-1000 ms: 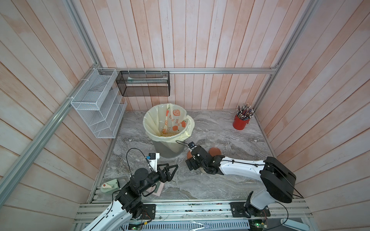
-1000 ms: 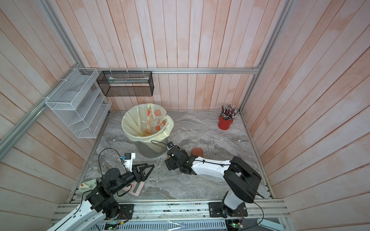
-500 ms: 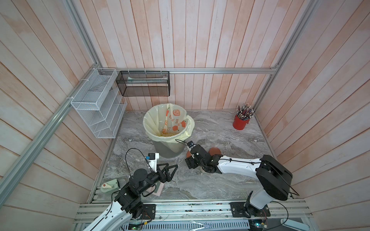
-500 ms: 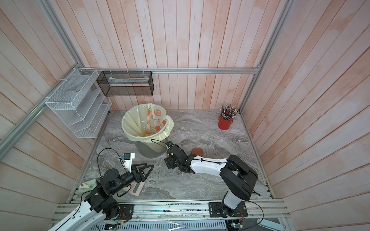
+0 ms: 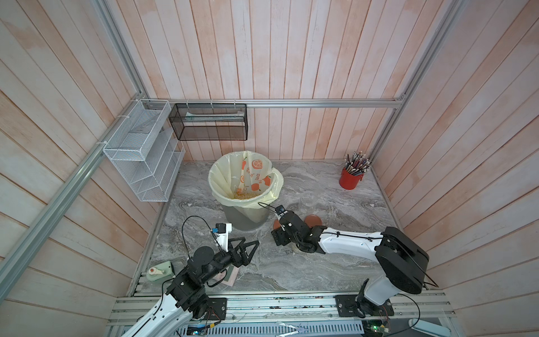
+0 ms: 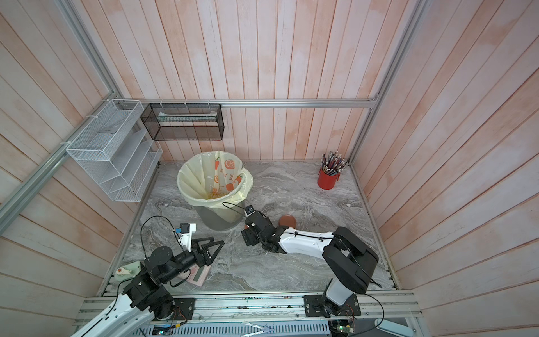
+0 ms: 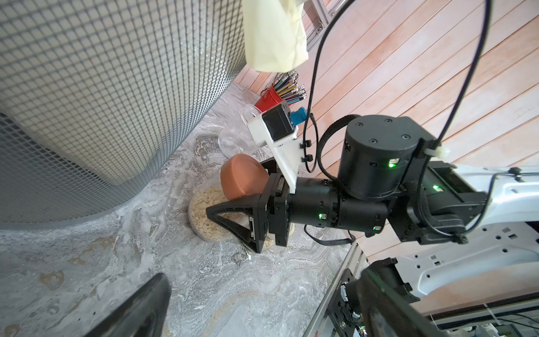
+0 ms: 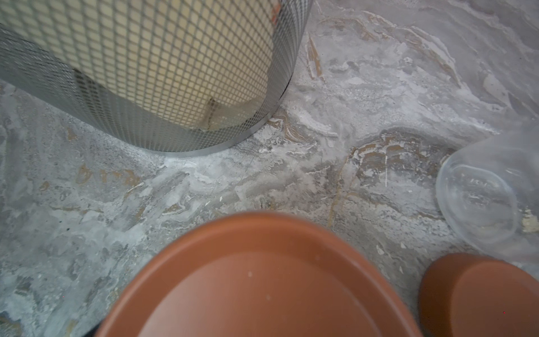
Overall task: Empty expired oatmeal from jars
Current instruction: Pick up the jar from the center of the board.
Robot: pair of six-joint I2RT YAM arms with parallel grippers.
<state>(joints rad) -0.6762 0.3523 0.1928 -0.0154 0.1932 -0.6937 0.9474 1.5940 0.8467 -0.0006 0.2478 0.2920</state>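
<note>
Near left, the left gripper (image 5: 245, 243) hovered over the bench (image 5: 291, 271), jaws spread wide and empty. Mid-bench, the right gripper (image 5: 277, 229) had its jaws clamped on a terracotta lid (image 7: 242, 178) just above an open jar (image 7: 201, 230) of oatmeal (image 7: 204, 204) standing on the bench. Beyond lay a second lid (image 5: 312, 219) and an empty jar (image 5: 308, 201), right of the lined bin (image 5: 245, 221)

print on the bin liner (image 5: 228, 180) too small to read

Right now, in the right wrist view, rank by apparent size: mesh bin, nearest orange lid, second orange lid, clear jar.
1. mesh bin
2. nearest orange lid, inflated by closeness
3. clear jar and second orange lid: alike, both cut off, unranked
</note>
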